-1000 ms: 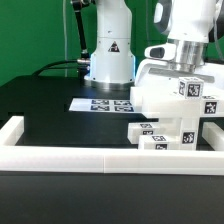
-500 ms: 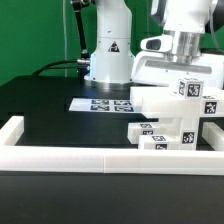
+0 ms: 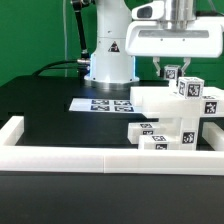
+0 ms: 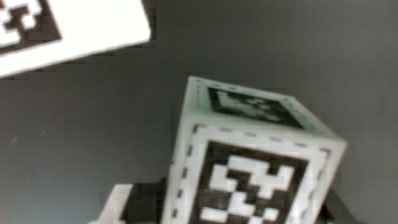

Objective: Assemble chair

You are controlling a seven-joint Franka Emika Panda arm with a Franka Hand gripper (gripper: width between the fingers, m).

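The chair (image 3: pixel 165 125) is a partly built stack of blocky white tagged pieces at the exterior view's right, against the white rail. My gripper (image 3: pixel 171 72) hangs behind the chair, with a small white tagged post (image 3: pixel 172 73) between the fingers. Two more tagged pieces (image 3: pixel 190 88) stand just below and to the right of it. In the wrist view the post (image 4: pixel 258 150) fills the middle, close up, with tags on two faces and black table behind it. The jaws appear closed on it; the fingers are mostly out of frame.
The marker board (image 3: pixel 103 103) lies flat on the black table in front of the robot base (image 3: pixel 108 60); its corner shows in the wrist view (image 4: pixel 63 35). A long low white rail (image 3: pixel 100 158) borders the table's front and left (image 3: pixel 15 130).
The gripper has risen steadily from low behind the chair pieces to just above their tops, and the small tagged post now shows between its fingers.
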